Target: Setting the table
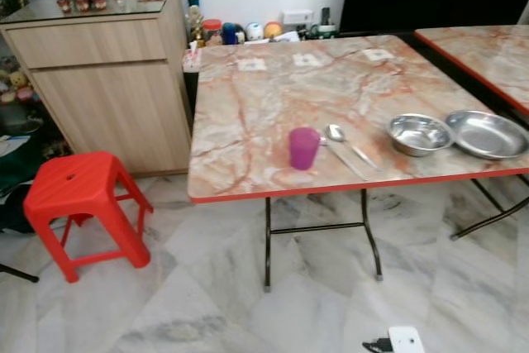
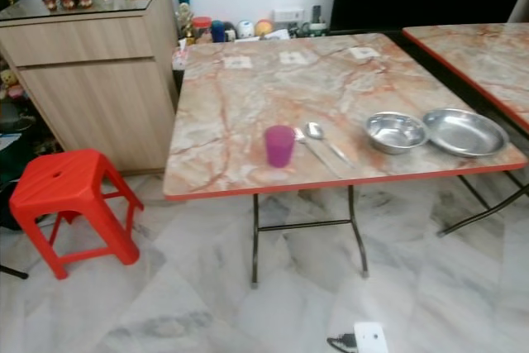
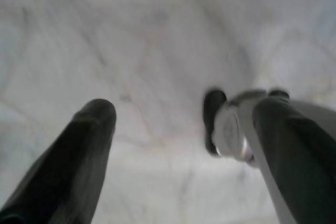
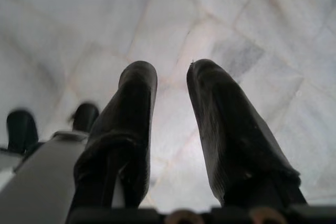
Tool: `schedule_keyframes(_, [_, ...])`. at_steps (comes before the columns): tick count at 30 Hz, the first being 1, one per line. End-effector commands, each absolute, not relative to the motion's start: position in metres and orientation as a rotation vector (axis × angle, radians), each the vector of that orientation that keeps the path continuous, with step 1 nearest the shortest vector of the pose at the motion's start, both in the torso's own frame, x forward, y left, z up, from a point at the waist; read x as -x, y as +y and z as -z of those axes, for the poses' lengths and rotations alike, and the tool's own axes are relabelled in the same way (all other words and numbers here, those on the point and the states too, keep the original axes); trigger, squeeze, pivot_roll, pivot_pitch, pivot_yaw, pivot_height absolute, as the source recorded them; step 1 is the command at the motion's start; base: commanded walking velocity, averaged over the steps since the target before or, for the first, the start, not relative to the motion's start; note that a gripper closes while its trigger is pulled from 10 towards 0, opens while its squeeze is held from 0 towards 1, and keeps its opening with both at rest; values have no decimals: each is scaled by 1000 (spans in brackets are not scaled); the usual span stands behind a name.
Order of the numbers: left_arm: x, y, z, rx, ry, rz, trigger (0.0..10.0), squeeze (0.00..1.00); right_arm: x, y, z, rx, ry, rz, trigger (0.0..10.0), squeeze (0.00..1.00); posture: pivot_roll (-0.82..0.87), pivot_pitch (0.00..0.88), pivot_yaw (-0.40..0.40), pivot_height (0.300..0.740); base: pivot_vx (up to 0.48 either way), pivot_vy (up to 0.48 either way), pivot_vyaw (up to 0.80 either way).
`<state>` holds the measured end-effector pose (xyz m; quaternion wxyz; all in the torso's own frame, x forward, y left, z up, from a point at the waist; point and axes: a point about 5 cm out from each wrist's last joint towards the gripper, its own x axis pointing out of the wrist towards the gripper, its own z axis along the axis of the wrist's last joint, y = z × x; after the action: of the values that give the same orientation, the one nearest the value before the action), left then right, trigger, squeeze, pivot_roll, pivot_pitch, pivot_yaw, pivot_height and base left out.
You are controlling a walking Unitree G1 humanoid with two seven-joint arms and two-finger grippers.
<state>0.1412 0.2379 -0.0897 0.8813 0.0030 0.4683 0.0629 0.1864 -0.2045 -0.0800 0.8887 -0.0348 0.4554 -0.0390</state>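
Note:
A marble-patterned table with a red edge point(image 1: 248, 97) stands before me. Near its front edge sit a purple cup point(image 1: 303, 148), a metal spoon point(image 1: 335, 133), a steel bowl point(image 1: 420, 134) and a shallow steel plate point(image 1: 489, 134), side by side from left to right. My left gripper point(image 3: 184, 106) hangs over the marble floor with its fingers wide apart and nothing between them. My right gripper point(image 4: 172, 69) also hangs over the floor, its fingers a narrow gap apart and empty.
A red plastic stool point(image 1: 78, 200) stands on the floor left of the table, in front of a wooden cabinet point(image 1: 107, 80). A second table point(image 1: 488, 51) adjoins on the right. Jars and small items line the wall behind. A white device point(image 1: 405, 341) lies on the floor nearby.

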Motion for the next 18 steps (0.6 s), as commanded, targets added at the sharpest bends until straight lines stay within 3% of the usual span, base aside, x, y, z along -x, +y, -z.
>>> schedule_keyframes(1, [-185, 196, 81, -6, 954, 1, 10000, 0, -179, -182, 86, 2, 932, 81, 10000, 0, 30, 51, -35, 740, 0, -409, 0])
schedule_keyframes(11, [-185, 198, 82, -4, 953, -18, 10000, 0, -179, -182, 86, -6, 940, 86, 10000, 0, 31, 66, -42, 740, 0, -387, 0])
schedule_keyframes(18, [-184, 198, 82, 9, 952, -36, 10000, 0, -179, -182, 86, -16, 941, 87, 10000, 0, 30, 68, -42, 740, 0, 0, 0])
